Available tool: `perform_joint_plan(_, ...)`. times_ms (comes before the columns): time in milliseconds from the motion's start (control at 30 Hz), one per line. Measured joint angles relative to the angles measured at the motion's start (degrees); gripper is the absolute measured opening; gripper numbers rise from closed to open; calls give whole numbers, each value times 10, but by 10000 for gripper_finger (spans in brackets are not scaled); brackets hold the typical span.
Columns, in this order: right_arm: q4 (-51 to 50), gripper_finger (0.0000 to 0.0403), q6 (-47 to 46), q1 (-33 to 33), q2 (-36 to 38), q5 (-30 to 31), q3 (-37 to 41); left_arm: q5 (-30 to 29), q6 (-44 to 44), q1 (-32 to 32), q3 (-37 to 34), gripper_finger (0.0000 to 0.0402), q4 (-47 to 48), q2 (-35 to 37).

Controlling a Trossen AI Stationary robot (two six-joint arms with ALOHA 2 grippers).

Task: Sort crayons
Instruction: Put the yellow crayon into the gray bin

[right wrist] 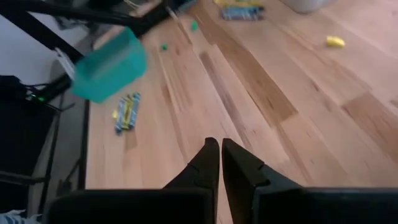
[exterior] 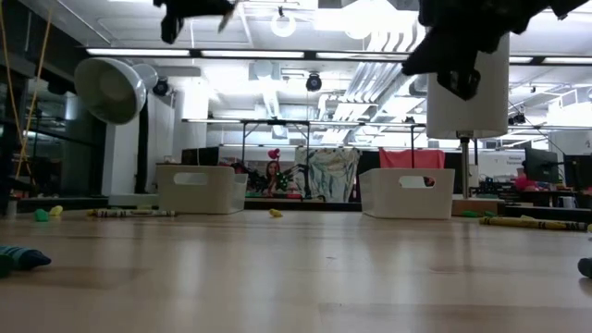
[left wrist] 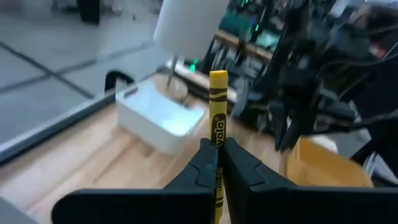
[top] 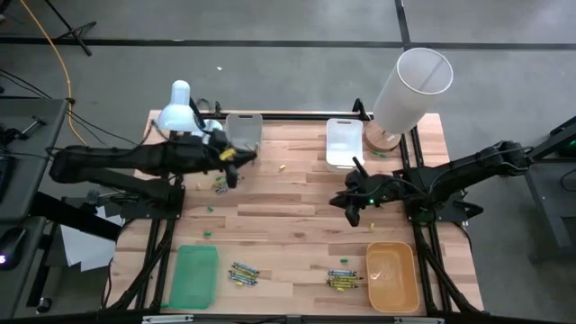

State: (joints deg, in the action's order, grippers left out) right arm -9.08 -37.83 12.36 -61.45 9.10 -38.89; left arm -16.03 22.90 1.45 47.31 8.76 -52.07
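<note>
Holding one yellow crayon (left wrist: 217, 106) clamped upright between its fingers, the left gripper (top: 231, 160) hangs above the table (top: 288, 207) near the far left, beside the grey tray (top: 244, 131).

From above the held crayon shows yellow against the black gripper, and in the low view both grippers are cut off at the top edge. The right gripper (top: 352, 205) hovers over bare wood right of centre with its fingers pressed together and nothing between them. Four trays show: grey and white (top: 343, 142) at the far edge, green (top: 194, 275) and orange (top: 392, 274) at the near edge. Three loose clusters of crayons lie on the wood, their counts too small to make out: one below the left gripper (top: 219, 184), one beside the green tray (top: 243, 273), one beside the orange tray (top: 343, 278). A tall white cylinder (top: 411, 87) and a lamp (top: 179, 110) stand at the far corners.
</note>
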Motion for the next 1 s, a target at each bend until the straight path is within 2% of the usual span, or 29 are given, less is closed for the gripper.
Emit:
perform_joint_plan(267, 19, 16, 7, 0, 0, 4, 0, -1, 3, -5, -23, 0, -5, -6)
perform_joint_plan(433, 42, 16, 8, 0, 0, 5, 0, -59, 10, 13, -28, 0, -5, -63)
perform_joint_plan(633, 44, 16, -7, 0, 0, 17, 0, -3, 3, 66, 5, 0, -14, -153)
perform_joint_plan(767, 69, 16, -5, 0, 0, 27, 0, 41, -49, 78, 39, 0, -2, -182)
perform_joint_plan(833, 80, 16, 4, 0, 0, 35, 0, 21, -56, 82, 54, 0, 44, -182)
perform_joint_plan(1000, 81, 16, 7, 0, 0, 52, 0, -107, -13, 108, 57, 0, 218, -169)
